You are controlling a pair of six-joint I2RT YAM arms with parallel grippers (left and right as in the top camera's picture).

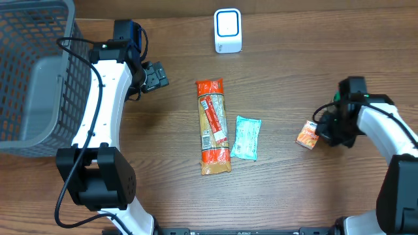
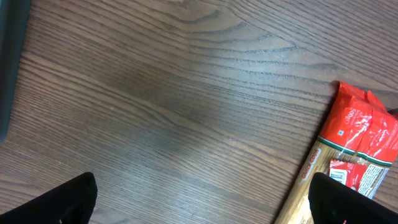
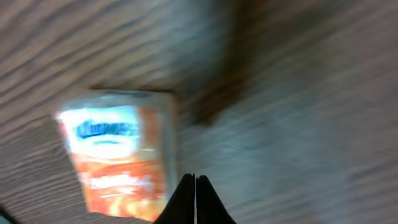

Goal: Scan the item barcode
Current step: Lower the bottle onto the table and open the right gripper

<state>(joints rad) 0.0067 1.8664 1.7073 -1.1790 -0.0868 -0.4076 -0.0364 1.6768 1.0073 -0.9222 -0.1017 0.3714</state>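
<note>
Right pincer (image 3: 195, 190): fingers pressed tip to tip with nothing showing between them, so this grab looks empty!
Orange packet (image 3: 118, 155): the item to scan, by my read. It lies flat on the surface (image 1: 287, 72), well to the right of the pasta pack (image 1: 212, 127), just beside the closed tips and not in them. The wrist view is blurred, so I can't rule out a touch at its edge.
Left pincer (image 1: 155, 76): spread wide, holding nothing, hovering up and left of the pasta pack.
Scanner (image 1: 228, 31): stands beyond the pasta pack's top end, face lit.
Step in hand: getting hold of the Orange packet. My judgement: open up, centre the fingers across its narrow sides, come down until it sits between them, then close. Grip by an edge so the printed faces can be shown to the Scanner; no barcode is readable from here.
Teal packet (image 1: 247, 138): just right of the pasta pack's lower half.
Open room: bare wood right of the pasta pack, all the way up toward the Scanner.
Edges: the basket (image 1: 39, 72) sits far left of the pasta pack, out of this arm's way. The light packet may skid if nudged.
</note>
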